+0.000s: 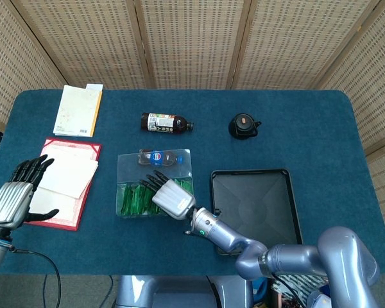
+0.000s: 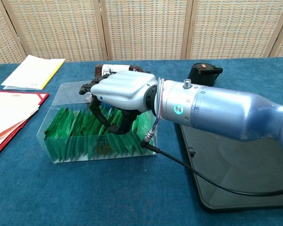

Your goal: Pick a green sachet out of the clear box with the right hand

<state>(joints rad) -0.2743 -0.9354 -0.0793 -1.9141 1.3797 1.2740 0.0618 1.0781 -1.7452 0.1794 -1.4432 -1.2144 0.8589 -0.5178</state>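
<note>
Many green sachets [image 2: 85,129] fill the clear box [image 2: 52,146]; my right hand [image 2: 120,92] curls into them, grip unclear.

Both views are evenly and brightly lit by soft, diffuse light from above, with no single source seen. Shadows are faint: a thin soft one is cast along the edges of the black tray [image 1: 255,204]. Pale highlights are carried on the metallic right hand [image 2: 121,89] and its glossy blue forearm [image 2: 226,110]; mild sheen is seen on the clear box [image 2: 96,149]. Focus is held sharp throughout. Slight wide-angle bending is noted at the frame edges.
</note>
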